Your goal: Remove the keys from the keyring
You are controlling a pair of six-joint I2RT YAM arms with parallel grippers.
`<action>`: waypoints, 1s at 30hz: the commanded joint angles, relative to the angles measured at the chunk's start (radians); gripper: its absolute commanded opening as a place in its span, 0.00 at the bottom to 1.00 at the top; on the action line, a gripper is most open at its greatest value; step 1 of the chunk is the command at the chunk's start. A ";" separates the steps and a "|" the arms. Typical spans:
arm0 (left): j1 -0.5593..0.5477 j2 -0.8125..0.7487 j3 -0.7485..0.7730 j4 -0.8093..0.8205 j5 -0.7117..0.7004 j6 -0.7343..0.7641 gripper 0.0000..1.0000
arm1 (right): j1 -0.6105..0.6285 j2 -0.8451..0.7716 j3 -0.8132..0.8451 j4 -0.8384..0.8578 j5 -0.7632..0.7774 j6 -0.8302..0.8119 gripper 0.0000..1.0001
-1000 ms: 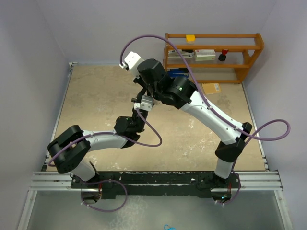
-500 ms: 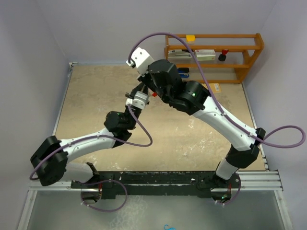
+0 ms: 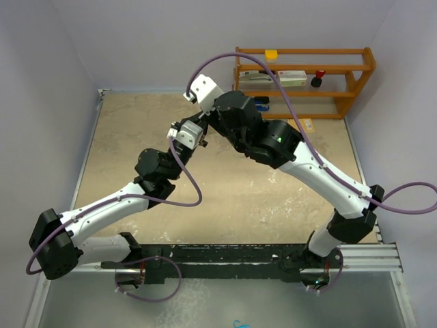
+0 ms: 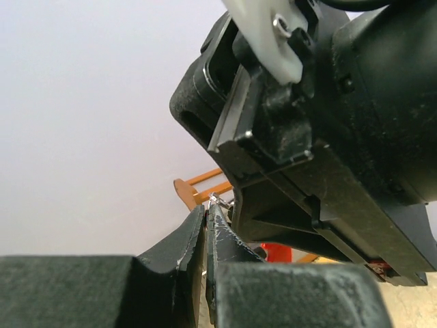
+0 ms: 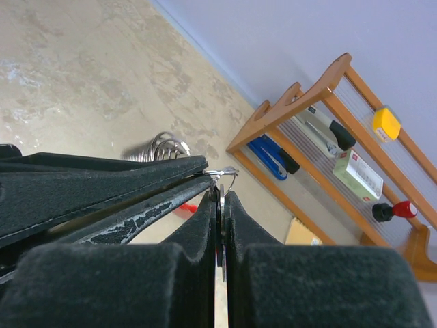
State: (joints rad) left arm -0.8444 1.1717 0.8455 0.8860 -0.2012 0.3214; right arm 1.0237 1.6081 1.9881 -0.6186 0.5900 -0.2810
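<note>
**Keyring [image 5: 164, 145] part hidden, a wire loop [image 5: 227, 173] pinched where both grippers meet**

Keyring: in the right wrist view only a silvery ridged coil shows, with a scrap of red [image 5: 183, 209] lower down, both behind the left arm's fingers. Whether it lies on the table [image 5: 82, 55] or hangs cannot be told. Just in front of it, a thin silver wire loop sits at the very tips of both grippers. No separate keys can be made out.

The left gripper [image 4: 208, 215] reaches in from the left, fingers pressed together, the loop at its tip. The right gripper [image 5: 220, 195] comes from the right, pads together under the same loop. Both appear clamped on it, and their long axes cross there at roughly a right angle.

Neither arm is nearer — the loop is shared, so the coming move likely turns on pulling one tip away along its own axis. The top view shows the meeting point raised over the far middle of the table. A wooden shelf [image 5: 321, 89] stands close behind to the right, so the freer side is leftward.
</note>
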 commanded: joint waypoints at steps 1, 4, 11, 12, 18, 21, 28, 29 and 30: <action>0.010 -0.045 0.031 0.060 0.016 -0.026 0.00 | -0.015 -0.057 -0.013 0.022 0.077 -0.017 0.00; 0.010 -0.045 0.015 0.063 -0.013 -0.016 0.00 | -0.014 -0.069 -0.021 0.046 0.084 -0.028 0.00; 0.010 -0.043 -0.025 0.087 -0.069 0.007 0.00 | -0.014 -0.071 -0.014 0.076 0.082 -0.058 0.00; 0.010 -0.041 -0.031 0.096 -0.079 0.011 0.00 | -0.015 -0.070 -0.015 0.082 0.082 -0.062 0.00; 0.010 -0.022 -0.034 0.117 -0.092 -0.005 0.00 | -0.014 -0.057 0.002 0.078 0.082 -0.062 0.00; 0.010 -0.026 -0.036 0.092 -0.059 -0.013 0.03 | -0.014 -0.046 0.014 0.071 0.087 -0.063 0.00; 0.009 -0.059 -0.068 0.066 0.116 -0.037 0.26 | -0.014 -0.004 0.043 0.063 0.114 -0.076 0.00; 0.009 -0.065 -0.072 0.061 0.133 -0.041 0.27 | -0.015 0.000 0.045 0.063 0.116 -0.077 0.00; 0.008 -0.069 -0.073 0.056 0.152 -0.043 0.27 | -0.015 0.000 0.047 0.063 0.113 -0.077 0.00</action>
State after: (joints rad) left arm -0.8387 1.1469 0.7860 0.9337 -0.1665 0.3069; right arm 1.0122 1.6001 1.9820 -0.5930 0.6659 -0.3412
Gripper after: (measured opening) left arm 0.260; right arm 0.026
